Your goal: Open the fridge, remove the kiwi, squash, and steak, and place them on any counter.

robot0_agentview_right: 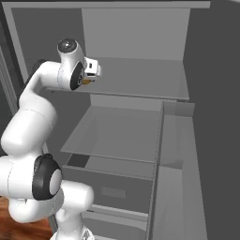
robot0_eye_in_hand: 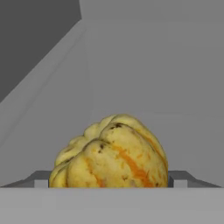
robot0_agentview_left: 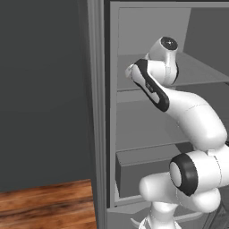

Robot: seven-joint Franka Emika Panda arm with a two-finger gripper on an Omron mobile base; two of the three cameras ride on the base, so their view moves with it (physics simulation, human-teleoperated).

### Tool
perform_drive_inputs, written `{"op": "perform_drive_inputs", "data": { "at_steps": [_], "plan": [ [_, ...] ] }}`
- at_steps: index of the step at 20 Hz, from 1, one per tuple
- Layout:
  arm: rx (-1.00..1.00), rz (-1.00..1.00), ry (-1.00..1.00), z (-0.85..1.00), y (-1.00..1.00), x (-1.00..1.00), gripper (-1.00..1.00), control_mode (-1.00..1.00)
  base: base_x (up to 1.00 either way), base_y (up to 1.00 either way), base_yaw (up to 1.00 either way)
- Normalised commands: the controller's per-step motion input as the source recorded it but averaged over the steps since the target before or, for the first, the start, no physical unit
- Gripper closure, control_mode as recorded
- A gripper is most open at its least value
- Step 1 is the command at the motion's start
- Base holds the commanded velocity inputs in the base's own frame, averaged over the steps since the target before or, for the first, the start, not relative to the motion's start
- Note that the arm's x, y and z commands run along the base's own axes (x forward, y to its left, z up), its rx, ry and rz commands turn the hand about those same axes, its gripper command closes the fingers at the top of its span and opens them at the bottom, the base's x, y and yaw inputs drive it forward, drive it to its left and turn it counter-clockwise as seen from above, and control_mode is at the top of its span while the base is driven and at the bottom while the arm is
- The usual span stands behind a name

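The fridge (robot0_agentview_left: pixel 99 112) stands open, its grey shelves (robot0_agentview_right: pixel 122 131) bare but for the squash. My arm reaches onto the upper shelf (robot0_agentview_right: pixel 140 79). There the squash (robot0_eye_in_hand: pixel 111 153), a ribbed yellow-orange lump, rests on the shelf floor close in front of the hand. My gripper (robot0_eye_in_hand: pixel 109 181) is open, with one fingertip (robot0_eye_in_hand: pixel 41 180) on each side of the squash, close to its flanks. In the right base view a sliver of the squash (robot0_agentview_right: pixel 86 81) shows beside the gripper (robot0_agentview_right: pixel 93 74). The kiwi, the steak and the counter are out of view.
A lower drawer (robot0_agentview_right: pixel 112 187) sits shut beneath the shelves. The fridge's side wall (robot0_eye_in_hand: pixel 39 52) rises close on the hand's left. A dark grey panel (robot0_agentview_left: pixel 44 89) and wooden floor (robot0_agentview_left: pixel 44 201) lie left of the fridge.
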Motion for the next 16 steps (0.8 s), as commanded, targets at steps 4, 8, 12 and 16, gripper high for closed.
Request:
{"op": "perform_drive_inputs", "data": {
  "at_steps": [4,8,12,16],
  "plan": [
    [0.00,0.00,0.00,0.00,0.00,0.00,1.00,-1.00,0.00,0.00,0.00],
    [0.00,0.00,-0.04,0.00,0.00,-0.66,1.00,-1.00,0.00,0.00,0.00],
    [0.00,-0.05,-0.04,0.27,-0.01,-1.00,1.00,-1.00,0.00,0.00,0.00],
    [0.00,-0.06,0.00,0.55,-0.02,-1.00,1.00,-1.00,0.00,0.00,0.00]
  ]
}}
